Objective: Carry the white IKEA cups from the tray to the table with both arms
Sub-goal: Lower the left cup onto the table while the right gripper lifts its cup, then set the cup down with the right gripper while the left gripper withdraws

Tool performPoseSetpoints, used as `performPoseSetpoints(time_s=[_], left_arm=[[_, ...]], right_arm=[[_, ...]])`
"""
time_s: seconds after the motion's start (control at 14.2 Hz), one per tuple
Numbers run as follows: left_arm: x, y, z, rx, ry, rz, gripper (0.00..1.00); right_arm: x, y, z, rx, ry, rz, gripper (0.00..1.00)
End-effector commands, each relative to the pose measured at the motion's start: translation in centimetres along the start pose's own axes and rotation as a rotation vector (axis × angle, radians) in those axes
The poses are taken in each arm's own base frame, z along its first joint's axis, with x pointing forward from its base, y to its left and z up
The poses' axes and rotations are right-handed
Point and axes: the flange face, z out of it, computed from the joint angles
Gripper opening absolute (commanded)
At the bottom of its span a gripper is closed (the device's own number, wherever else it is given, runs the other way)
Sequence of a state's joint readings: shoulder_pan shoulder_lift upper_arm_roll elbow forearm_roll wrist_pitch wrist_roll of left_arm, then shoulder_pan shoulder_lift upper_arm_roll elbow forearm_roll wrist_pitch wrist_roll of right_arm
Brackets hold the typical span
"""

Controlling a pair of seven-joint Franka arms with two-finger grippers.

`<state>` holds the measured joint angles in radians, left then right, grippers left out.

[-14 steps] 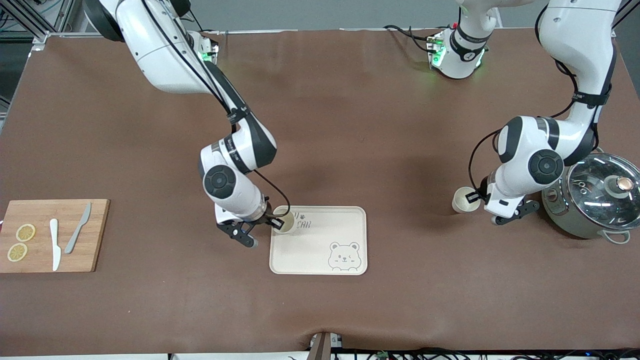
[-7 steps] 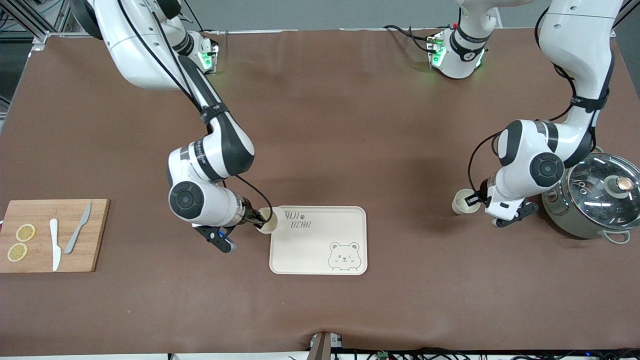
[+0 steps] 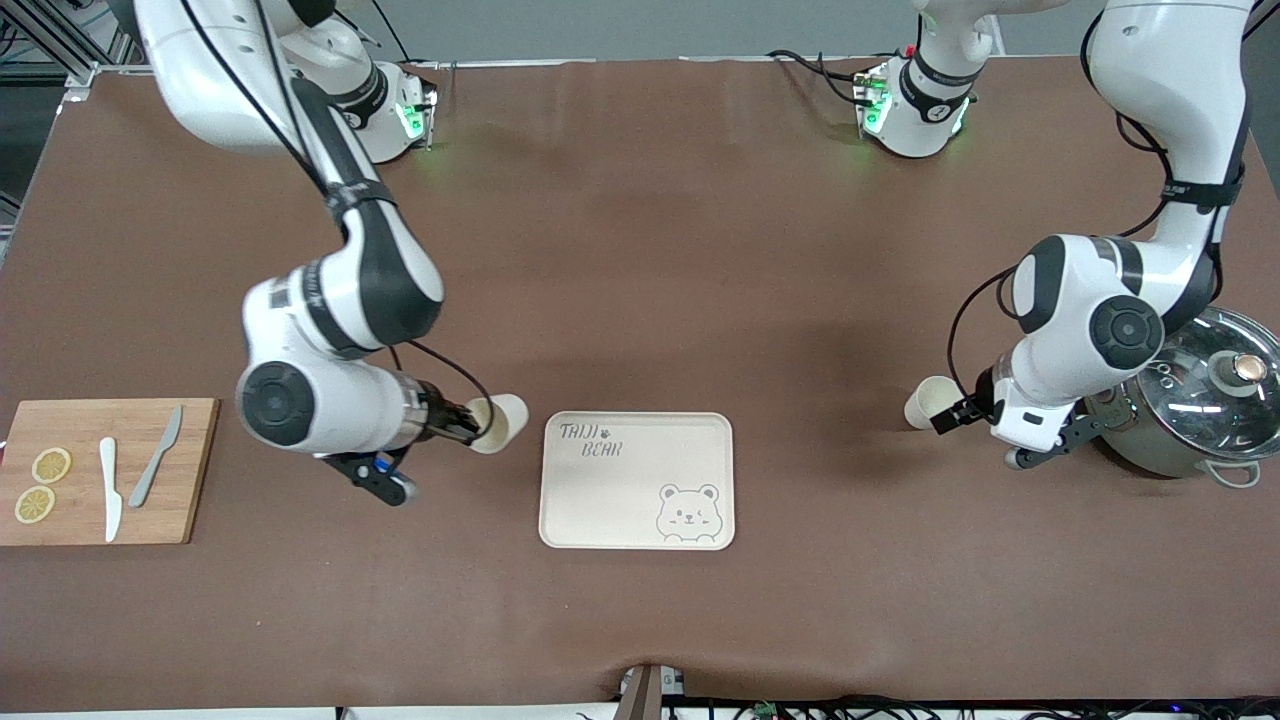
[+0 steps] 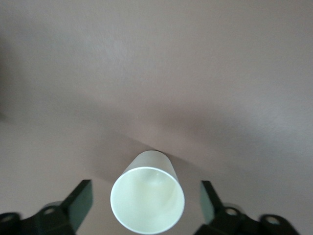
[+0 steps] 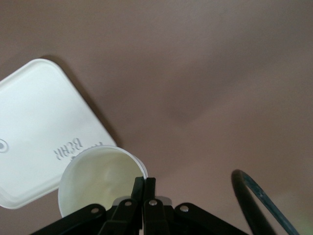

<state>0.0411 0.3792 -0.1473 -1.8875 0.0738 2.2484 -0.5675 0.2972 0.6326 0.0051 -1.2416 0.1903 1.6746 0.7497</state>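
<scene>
Plain cream-white cups, one just off the tray's corner toward the right arm's end, one toward the left arm's end. Cream tray printed with a grey bear face and grey lettering (bear in the corner nearest the front camera). Matte brown table. Glossy white arms banded in black; black grippers, right and left. Pale wooden board carrying yellow lemon slices.
</scene>
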Motion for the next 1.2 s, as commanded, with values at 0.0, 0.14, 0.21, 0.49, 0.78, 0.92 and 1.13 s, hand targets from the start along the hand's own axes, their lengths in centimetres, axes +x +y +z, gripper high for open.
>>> performPoseSetpoints(time_s=[0.0, 0.14, 0.21, 0.49, 0.78, 0.92, 1.13], left_arm=[[1.1, 0.2, -4.5, -0.012, -0.002, -0.004, 1.00], [1.9, 0.6, -7.3, -0.008, 0.005, -0.003, 1.00], [2.3, 0.6, -8.4, -0.004, 0.009, -0.004, 1.00], [2.3, 0.1, -13.7, 0.001, 0.029, 0.041, 1.00], [1.3, -1.6, -19.9, 0.013, 0.045, 0.144, 1.00], [0.9, -2.4, -22.7, 0.014, 0.055, 0.141, 1.00], [0.5, -3.2, -26.4, 0.011, 0.073, 0.152, 1.00]], right_arm=[[-0.2, 4.9, -1.8, -0.074, 0.027, -0.098, 0.00], [0.1, 8.7, -2.1, -0.154, 0.055, -0.181, 0.00], [0.1, 10.3, -2.3, -0.156, 0.068, -0.181, 0.00], [0.3, 19.4, -0.6, -0.134, 0.217, -0.350, 0.00], [-0.1, 26.3, 2.5, -0.102, 0.299, -0.423, 0.00], [0.0, 29.1, 4.6, -0.103, 0.303, -0.452, 0.00], [0.1, 32.8, 7.9, -0.099, 0.331, -0.489, 0.00]])
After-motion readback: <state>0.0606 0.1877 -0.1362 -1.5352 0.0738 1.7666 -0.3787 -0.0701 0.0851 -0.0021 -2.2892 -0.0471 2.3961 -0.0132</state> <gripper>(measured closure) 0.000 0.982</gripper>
